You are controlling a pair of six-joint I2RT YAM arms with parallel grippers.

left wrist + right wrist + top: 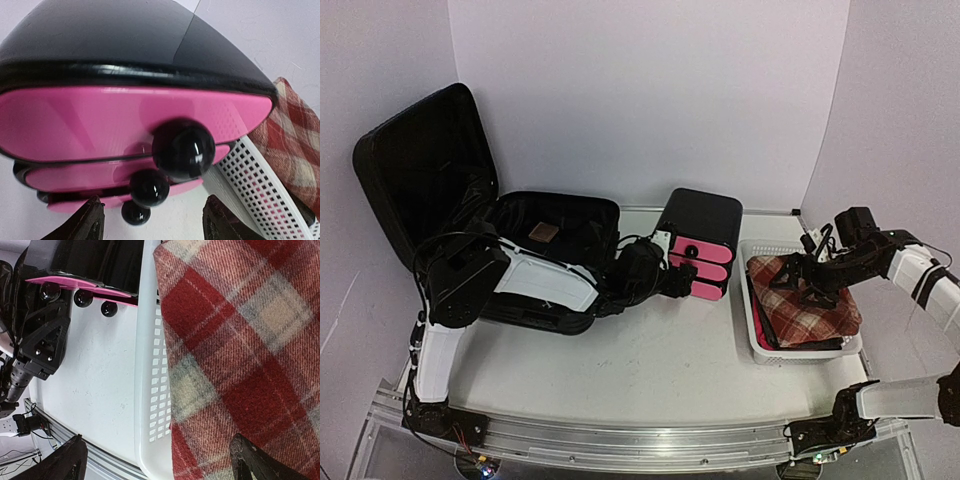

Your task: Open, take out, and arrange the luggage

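Pale walls are seen closing round a white table [650,370] on three sides. At its rear left the luggage [555,225] is laid flat with its lid thrown back and propped against the wall, so that the inside is bared for emptying; a small brown item [544,232] can be made out on the dark lining. Just beside it on the right, a black drawer box [705,215] is stood upright with its pink fronts turned toward the arms, probably so that the knobs can be reached. Further right a white basket [752,340] is set, and a red checked cloth [805,300] is laid folded in it, apparently as its sorted place. The left claw [155,225] is held low just before the pink fronts, its jaws parted and nothing clamped between them; the black knobs [182,149] are faced but not touched. The luggage is thus placed behind and to the left of this claw, near but apart. The right claw [162,465] is spread wide above the cloth with nothing gripped, well apart from the luggage, with the drawer box and the basket wall lying between
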